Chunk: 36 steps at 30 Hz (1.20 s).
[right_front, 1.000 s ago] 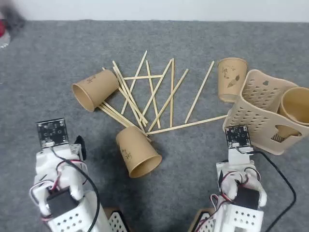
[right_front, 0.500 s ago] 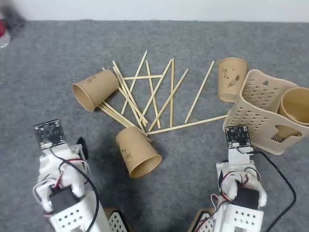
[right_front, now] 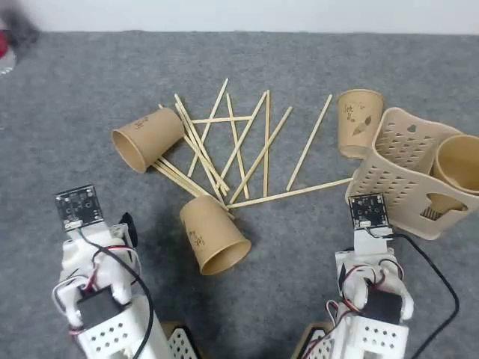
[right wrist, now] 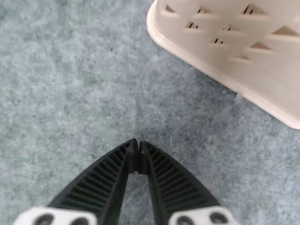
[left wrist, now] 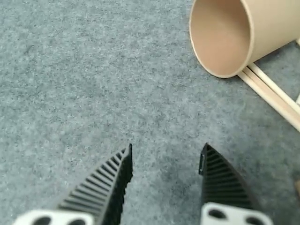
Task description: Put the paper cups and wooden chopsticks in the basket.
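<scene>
Now the left gripper [left wrist: 166, 152] is open, its two black fingers wide apart over the grey carpet [right_front: 75, 97]. It holds nothing. Since a second ago the left arm [right_front: 97, 299] has moved down a little. Nothing else has moved. The right gripper [right wrist: 138, 144] is closed with its fingers pressed together and nothing between them. It hangs over the carpet just beside the basket [right wrist: 234, 47].

A little way ahead of the left gripper lies a paper cup [left wrist: 229, 33] on its side, its open mouth turned toward the gripper. Two chopsticks [left wrist: 272, 93] poke out from under it.

From the high view there are four paper cups. One is that left cup [right_front: 147, 138]. A second cup [right_front: 213, 233] lies on its side between the two arms. A third cup [right_front: 359, 122] sits right beside the basket [right_front: 397, 161]. The fourth cup [right_front: 456, 164] is inside the basket.

The wooden chopsticks [right_front: 239, 149] lie crossed in a loose pile on the carpet between the left cup and the basket. There are about a dozen, too tangled to count exactly. There is one basket.
</scene>
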Each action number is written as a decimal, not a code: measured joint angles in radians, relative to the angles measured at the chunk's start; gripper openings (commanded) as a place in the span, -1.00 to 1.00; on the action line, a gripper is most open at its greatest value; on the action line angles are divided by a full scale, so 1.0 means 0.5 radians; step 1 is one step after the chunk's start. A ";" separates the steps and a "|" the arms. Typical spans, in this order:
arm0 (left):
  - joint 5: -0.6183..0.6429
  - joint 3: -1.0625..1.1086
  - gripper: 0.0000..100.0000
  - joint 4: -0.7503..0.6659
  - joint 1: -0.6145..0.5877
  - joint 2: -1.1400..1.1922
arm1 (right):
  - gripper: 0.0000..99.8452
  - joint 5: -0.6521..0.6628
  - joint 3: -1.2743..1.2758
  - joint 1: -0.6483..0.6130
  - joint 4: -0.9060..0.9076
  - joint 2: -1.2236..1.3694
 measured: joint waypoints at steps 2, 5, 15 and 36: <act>0.000 0.000 -0.55 0.000 0.003 0.000 | -0.98 0.000 0.000 0.000 0.000 0.000; 0.009 0.000 -0.55 -0.006 0.003 0.000 | -0.98 0.000 0.000 0.000 0.000 0.000; 0.334 0.074 -0.55 -0.040 0.003 -0.003 | -0.98 0.000 0.000 0.000 0.000 0.000; 0.359 0.086 -0.55 -0.040 0.003 -0.003 | -0.98 0.000 0.000 0.000 0.000 0.000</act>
